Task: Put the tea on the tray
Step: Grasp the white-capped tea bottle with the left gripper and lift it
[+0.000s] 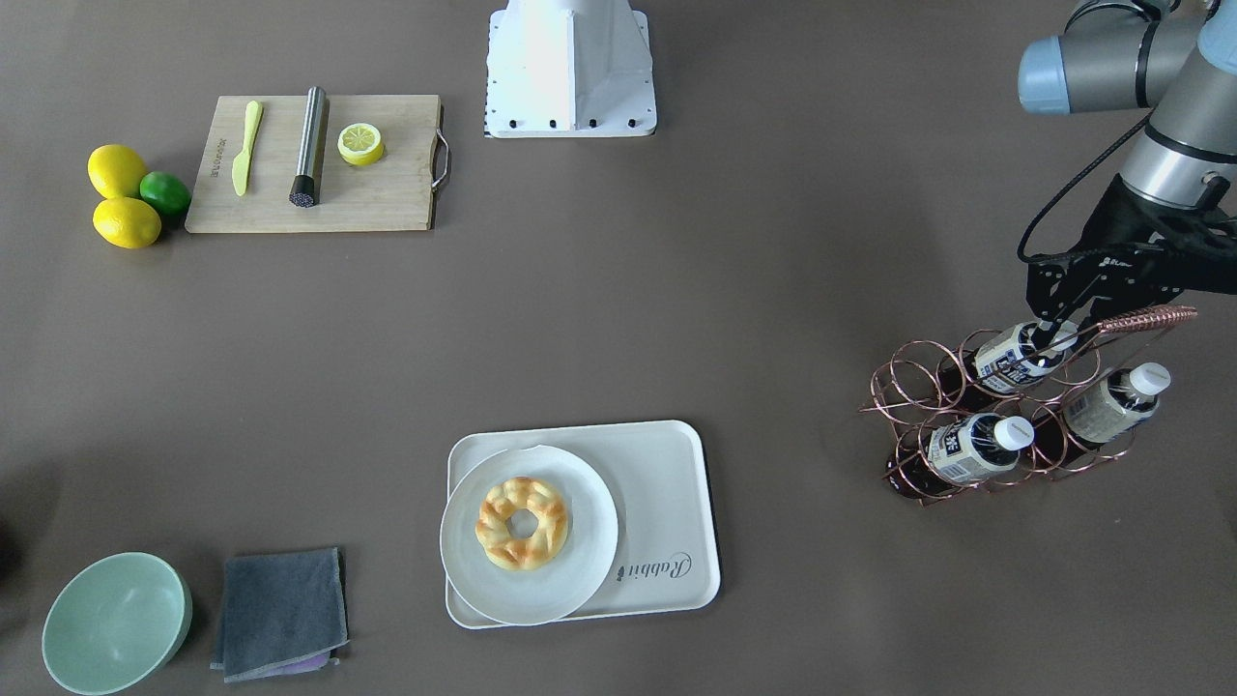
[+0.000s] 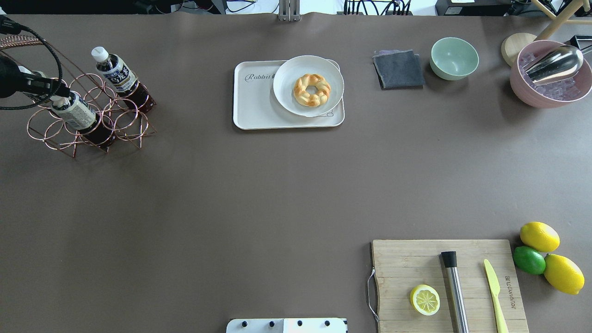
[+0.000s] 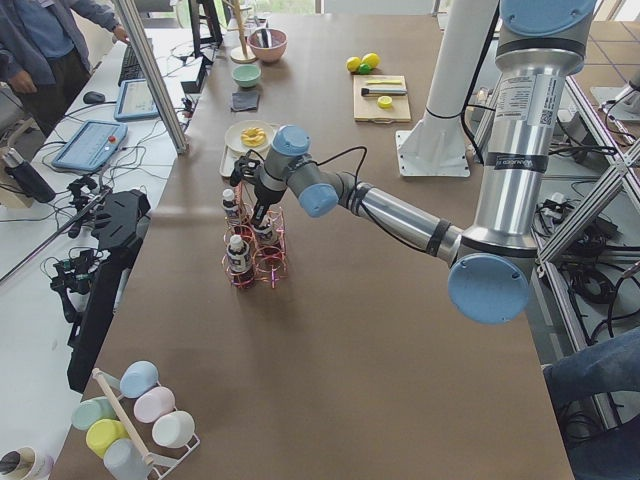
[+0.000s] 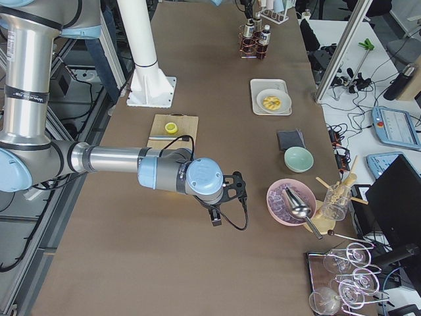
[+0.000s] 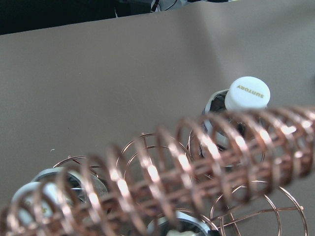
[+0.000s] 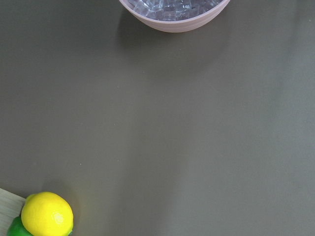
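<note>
Three tea bottles lie in a copper wire rack (image 1: 913, 387) at the table's left end. The top tea bottle (image 1: 1015, 356) has its white cap between the fingers of my left gripper (image 1: 1063, 324), which looks open around the cap. The other two bottles (image 1: 966, 447) (image 1: 1111, 401) lie below it. The left wrist view shows the rack's coiled handle (image 5: 162, 172) and a white cap (image 5: 247, 92). The cream tray (image 1: 667, 483) (image 2: 252, 106) carries a round plate (image 1: 580, 541) with a pastry ring. My right gripper (image 4: 227, 197) hovers near the lemons; it is wide open.
A wooden cutting board (image 1: 319, 164) holds a knife, a steel muddler and a lemon half, with lemons and a lime (image 1: 126, 198) beside it. A green bowl (image 1: 116, 623) and a grey cloth (image 1: 280, 614) lie near the tray. A pink bowl of ice (image 2: 550, 74) stands at the far right.
</note>
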You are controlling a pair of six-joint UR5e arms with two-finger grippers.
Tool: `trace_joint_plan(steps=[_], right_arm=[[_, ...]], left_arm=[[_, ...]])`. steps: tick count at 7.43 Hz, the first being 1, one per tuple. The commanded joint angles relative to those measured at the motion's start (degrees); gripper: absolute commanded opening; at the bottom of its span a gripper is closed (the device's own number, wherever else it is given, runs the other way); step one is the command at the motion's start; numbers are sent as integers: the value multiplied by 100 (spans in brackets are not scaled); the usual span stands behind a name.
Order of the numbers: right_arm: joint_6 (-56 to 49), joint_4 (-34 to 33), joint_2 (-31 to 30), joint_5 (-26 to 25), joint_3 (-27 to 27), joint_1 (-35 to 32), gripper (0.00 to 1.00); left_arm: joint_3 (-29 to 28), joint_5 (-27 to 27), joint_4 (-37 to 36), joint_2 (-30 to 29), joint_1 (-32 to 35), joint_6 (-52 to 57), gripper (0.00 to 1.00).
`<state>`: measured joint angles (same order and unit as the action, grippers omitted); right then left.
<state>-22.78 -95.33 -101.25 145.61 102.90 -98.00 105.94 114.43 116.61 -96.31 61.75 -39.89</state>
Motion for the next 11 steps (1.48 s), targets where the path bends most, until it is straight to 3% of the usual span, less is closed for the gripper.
trace_joint_plan(steps=[1, 2, 5, 8, 11], right_arm=[[2, -4, 0, 11, 2, -9, 100], [2, -4, 0, 37, 2, -9, 100], [2, 5, -18, 55, 2, -9, 100], [2, -4, -44, 73, 133, -9, 100], [11, -30, -44, 73, 309, -9, 100]], left_arm=[[67, 9, -42, -10, 3, -90, 0], [224, 44, -138, -19, 82, -90, 0], [733, 1298, -436, -107, 1178, 7, 0], [1540, 1642, -701, 462, 1542, 262, 0], [2526, 1652, -2041, 404, 1278, 52, 0]])
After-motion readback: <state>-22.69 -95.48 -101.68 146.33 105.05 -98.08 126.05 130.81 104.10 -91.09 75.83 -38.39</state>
